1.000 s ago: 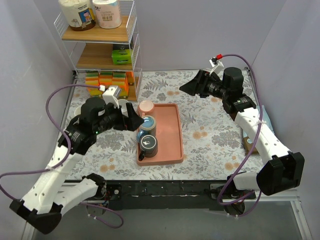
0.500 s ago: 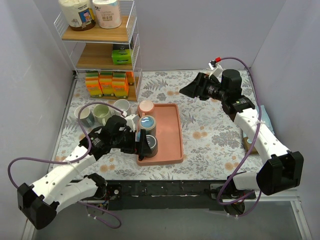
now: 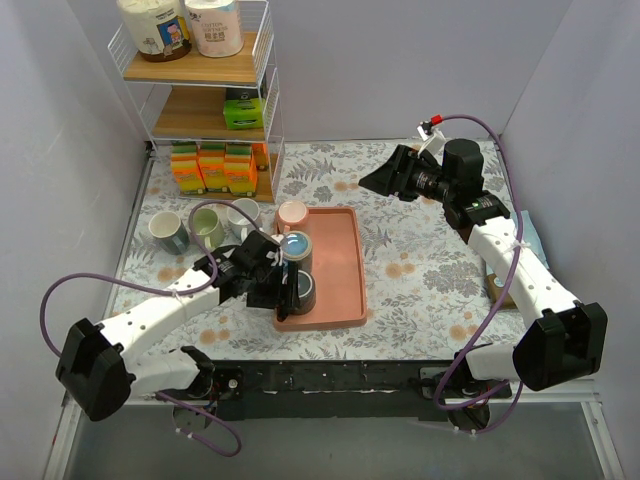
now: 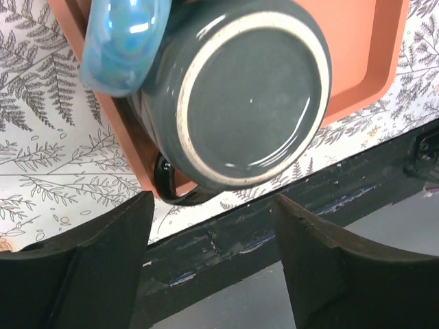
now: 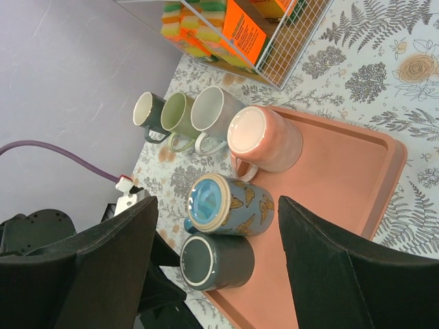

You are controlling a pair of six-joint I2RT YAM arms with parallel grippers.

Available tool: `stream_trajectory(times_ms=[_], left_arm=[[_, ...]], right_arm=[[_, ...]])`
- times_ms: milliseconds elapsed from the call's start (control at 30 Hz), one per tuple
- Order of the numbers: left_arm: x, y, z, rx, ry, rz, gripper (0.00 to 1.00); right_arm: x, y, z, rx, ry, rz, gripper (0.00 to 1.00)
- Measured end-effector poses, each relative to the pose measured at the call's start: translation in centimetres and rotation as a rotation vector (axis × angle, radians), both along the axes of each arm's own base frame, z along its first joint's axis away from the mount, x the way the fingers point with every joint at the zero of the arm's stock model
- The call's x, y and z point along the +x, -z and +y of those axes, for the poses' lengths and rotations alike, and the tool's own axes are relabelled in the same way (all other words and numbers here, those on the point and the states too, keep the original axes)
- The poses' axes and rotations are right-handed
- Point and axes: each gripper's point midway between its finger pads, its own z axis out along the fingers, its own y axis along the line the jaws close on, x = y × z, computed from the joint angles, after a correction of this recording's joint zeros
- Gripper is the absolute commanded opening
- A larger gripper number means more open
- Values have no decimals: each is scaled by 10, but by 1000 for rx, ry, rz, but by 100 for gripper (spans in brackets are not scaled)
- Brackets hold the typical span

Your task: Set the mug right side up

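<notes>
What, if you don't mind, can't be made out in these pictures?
Top view: left hand, fingertips hidden beneath its own wrist; contact with the dark grey mug unclear.
Left wrist view: blue mug cut off by the top edge; the dark grey mug's handle mostly behind its body.
Top view: shelf boxes, lettering too small.

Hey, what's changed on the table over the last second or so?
The left arm dropped low and reached in. This brought the left gripper down beside the upside-down dark grey mug at the near end of the tray. The gripper is open, with nothing grasped. The move uncovered the three upright mugs left of the tray. The right gripper barely moved, and the mugs on the tray stayed put.
</notes>
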Motion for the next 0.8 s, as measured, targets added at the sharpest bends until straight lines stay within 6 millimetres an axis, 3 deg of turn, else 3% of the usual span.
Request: stream_trajectory(times_ms=[333, 367, 400, 533, 600, 700, 800], left_arm=[[10, 9, -14, 18, -10, 14, 44], [10, 9, -16, 17, -6, 12, 41], [11, 10, -18, 14, -1, 8, 30], [12, 10, -25, 13, 10, -19, 20], [12, 11, -29, 15, 14, -33, 19], [13, 11, -33, 23, 7, -52, 37], [13, 17, -33, 59, -14, -71, 47]], right_arm=[[0, 0, 0, -2, -2, -2, 78], [0, 0, 0, -2, -3, -3, 78], [0, 0, 0, -2, -3, -4, 78], [0, 0, 0, -5, -3, -5, 78], [-1, 1, 0, -7, -4, -6, 78], [-2, 1, -1, -13, -6, -8, 77], [-4, 1, -2, -20, -8, -10, 77]])
